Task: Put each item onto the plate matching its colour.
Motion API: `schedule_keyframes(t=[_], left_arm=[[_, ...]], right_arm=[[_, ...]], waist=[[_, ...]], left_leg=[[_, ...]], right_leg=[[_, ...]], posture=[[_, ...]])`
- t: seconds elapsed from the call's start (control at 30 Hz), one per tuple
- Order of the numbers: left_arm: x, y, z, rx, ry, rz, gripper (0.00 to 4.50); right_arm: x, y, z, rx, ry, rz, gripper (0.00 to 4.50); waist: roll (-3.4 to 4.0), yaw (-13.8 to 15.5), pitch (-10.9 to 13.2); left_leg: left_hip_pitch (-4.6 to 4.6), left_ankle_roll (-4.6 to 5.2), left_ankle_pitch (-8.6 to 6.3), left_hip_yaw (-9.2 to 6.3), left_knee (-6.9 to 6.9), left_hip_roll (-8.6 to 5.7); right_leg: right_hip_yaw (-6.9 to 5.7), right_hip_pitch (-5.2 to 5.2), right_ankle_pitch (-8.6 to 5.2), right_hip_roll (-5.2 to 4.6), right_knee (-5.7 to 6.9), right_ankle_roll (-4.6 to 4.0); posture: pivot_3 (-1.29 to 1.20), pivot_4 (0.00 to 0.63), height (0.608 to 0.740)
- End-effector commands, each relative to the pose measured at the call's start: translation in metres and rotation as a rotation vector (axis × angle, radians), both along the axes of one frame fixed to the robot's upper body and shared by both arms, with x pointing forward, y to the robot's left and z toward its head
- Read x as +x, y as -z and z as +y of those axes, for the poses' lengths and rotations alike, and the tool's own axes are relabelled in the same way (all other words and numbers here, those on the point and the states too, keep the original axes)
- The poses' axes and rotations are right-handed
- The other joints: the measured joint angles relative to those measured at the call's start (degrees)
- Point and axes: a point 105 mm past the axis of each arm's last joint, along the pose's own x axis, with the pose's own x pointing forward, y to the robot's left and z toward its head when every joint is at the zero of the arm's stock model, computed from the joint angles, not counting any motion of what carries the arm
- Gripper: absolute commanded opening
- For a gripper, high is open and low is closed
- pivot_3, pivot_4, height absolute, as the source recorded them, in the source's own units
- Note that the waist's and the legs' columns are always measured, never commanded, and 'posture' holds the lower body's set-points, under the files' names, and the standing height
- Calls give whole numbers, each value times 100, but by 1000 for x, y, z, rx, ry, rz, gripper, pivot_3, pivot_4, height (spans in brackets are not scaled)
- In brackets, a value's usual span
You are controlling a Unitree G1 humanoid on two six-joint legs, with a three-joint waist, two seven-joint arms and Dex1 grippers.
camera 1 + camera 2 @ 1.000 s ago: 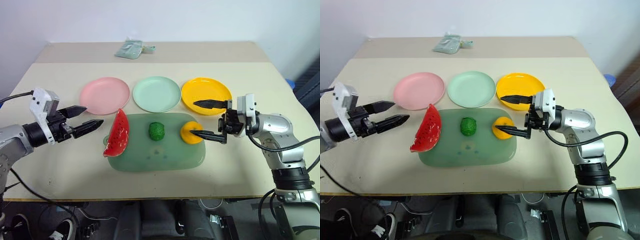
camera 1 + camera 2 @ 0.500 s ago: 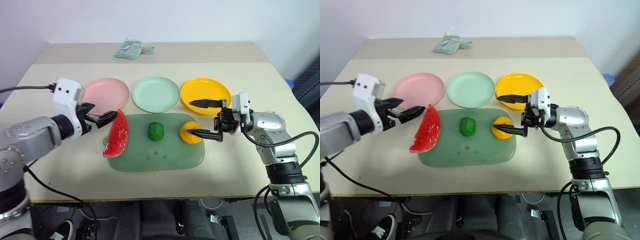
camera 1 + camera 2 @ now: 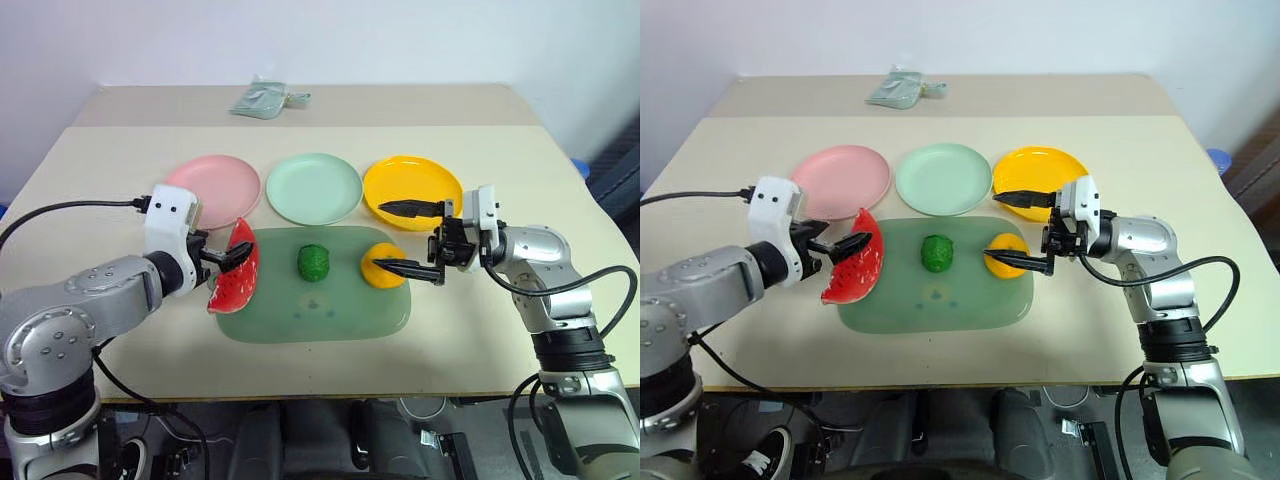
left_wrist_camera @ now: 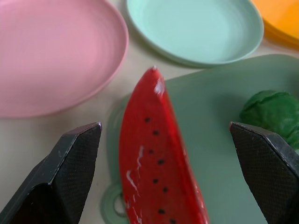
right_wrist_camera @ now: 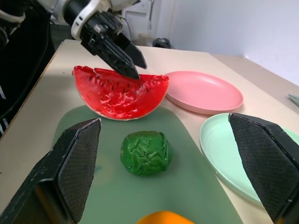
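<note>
The red watermelon wedge (image 3: 233, 270) stands on the left end of the green cutting board (image 3: 310, 305). My left gripper (image 3: 236, 257) is open, one finger on each side of the wedge (image 4: 154, 154), not closed on it. The dark-green lump (image 3: 313, 262) lies mid-board, the orange (image 3: 381, 266) at the right end. My right gripper (image 3: 385, 236) is open and points left, its lower finger at the orange and its upper finger over the yellow plate (image 3: 440, 175). The pink plate (image 3: 205, 190) and the mint plate (image 3: 313, 187) lie behind the board.
A folded pale-green cloth (image 3: 262, 99) lies at the back of the table. The table's front edge runs just below the board. Bare tabletop lies to the left of the pink plate and to the right of the yellow one.
My left arm has swung right and down from the table's left side, bringing its open fingers around the watermelon wedge. The right arm and all items have stayed put.
</note>
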Motion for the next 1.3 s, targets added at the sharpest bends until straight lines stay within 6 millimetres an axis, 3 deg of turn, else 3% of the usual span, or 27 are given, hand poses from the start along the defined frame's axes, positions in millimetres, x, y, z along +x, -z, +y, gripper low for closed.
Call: schedule_keyframes(t=[0.03,0.33,0.43,0.57,0.8,1.0,1.3], left_arm=[[-3,-1,-4,45,6,-23,4500],[-7,7,-10,46,0,-16,4500],[-7,13,-8,39,-14,-3,3718],[-8,19,-7,37,-20,8,1804],[3,-3,-8,48,1,-60,1804],[24,-41,-11,-12,6,-145,1804],[16,-29,-17,-2,36,-92,1804]], right_arm=[[-4,-12,-1,17,-1,-53,4474],[-6,-11,-5,8,11,-50,4474],[-5,-11,-6,4,18,-50,4500],[-5,-11,-8,1,23,-49,4500],[-5,-10,-6,1,26,-47,4500],[-3,-11,-3,10,29,-53,4500],[-3,-11,-6,6,39,-53,4500]], waist=[[0,-2,0],[0,-2,0],[0,-8,0],[0,-2,0],[0,6,0],[0,8,0],[0,-17,0]], left_leg=[[0,0,0,0,0,0],[0,0,0,-1,-1,0],[1,0,0,-1,-1,0],[1,0,0,-1,-1,0],[1,0,0,-2,0,-1],[1,0,0,-3,0,-2],[1,0,0,-4,-4,-2]], right_leg=[[0,0,0,0,0,0],[0,0,0,0,-1,0],[0,0,0,1,-2,0],[0,0,0,1,-2,0],[-1,2,0,1,-2,0],[-1,4,0,1,-3,0],[-1,3,0,0,-5,1]], posture=[[0,150,740],[0,150,740],[0,150,740],[0,150,740],[0,150,740],[0,150,740],[0,150,740]])
